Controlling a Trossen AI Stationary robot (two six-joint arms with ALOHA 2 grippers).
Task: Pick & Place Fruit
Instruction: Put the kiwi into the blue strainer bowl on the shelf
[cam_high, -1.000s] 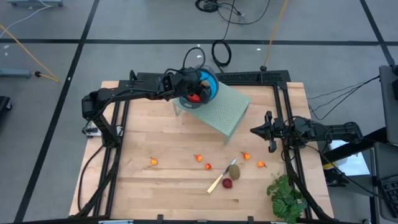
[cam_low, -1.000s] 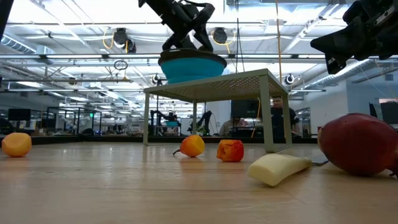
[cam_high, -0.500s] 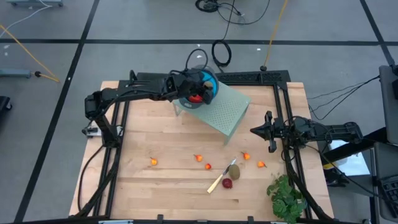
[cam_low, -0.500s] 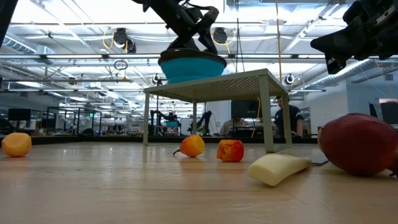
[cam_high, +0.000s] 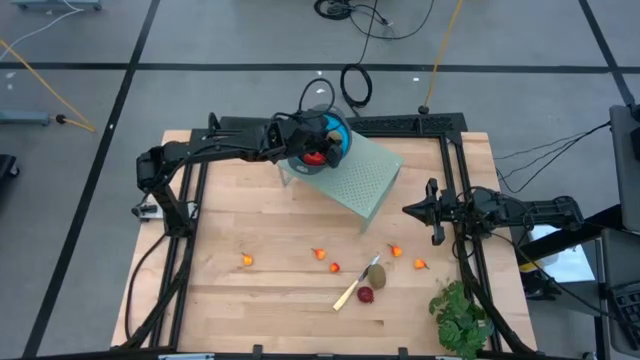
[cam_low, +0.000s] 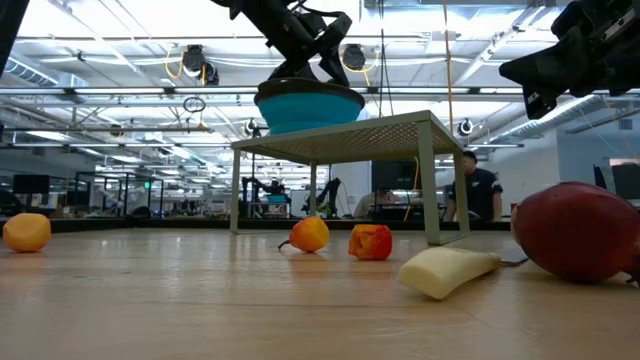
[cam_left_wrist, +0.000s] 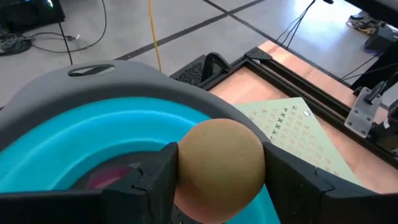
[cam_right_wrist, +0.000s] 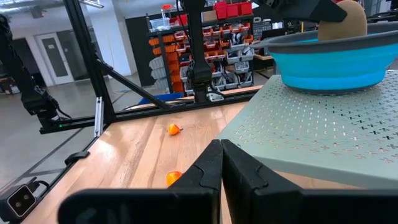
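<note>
A blue bowl (cam_high: 338, 138) stands on a pale green perforated riser (cam_high: 362, 182) at the table's far middle, with a red piece of fruit (cam_high: 314, 157) inside it. My left gripper (cam_high: 318, 135) hangs over the bowl (cam_left_wrist: 74, 143), holding a brownish-green oval fruit (cam_left_wrist: 217, 163). On the wood near the front lie another brownish-green oval (cam_high: 376, 274), a dark red ball (cam_high: 366, 294) and several tiny orange-red pieces (cam_high: 320, 254). My right gripper (cam_high: 408, 210) waits shut at the table's right side. My left gripper pinches the brownish-green oval at its two opposite sides (cam_left_wrist: 185, 168) between its two fingers (cam_left_wrist: 158, 173). It comes in slanting downward from the table's left. The fruit's lower part is down inside the bowl's rim.
A pale-handled knife (cam_high: 352, 290) lies beside the oval and the red ball. A leafy green bunch (cam_high: 460, 318) sits at the front right corner. Black frame rails (cam_high: 455, 150) run along the table's left, right and far sides. A person (cam_low: 478, 190) stands in the room beyond.
</note>
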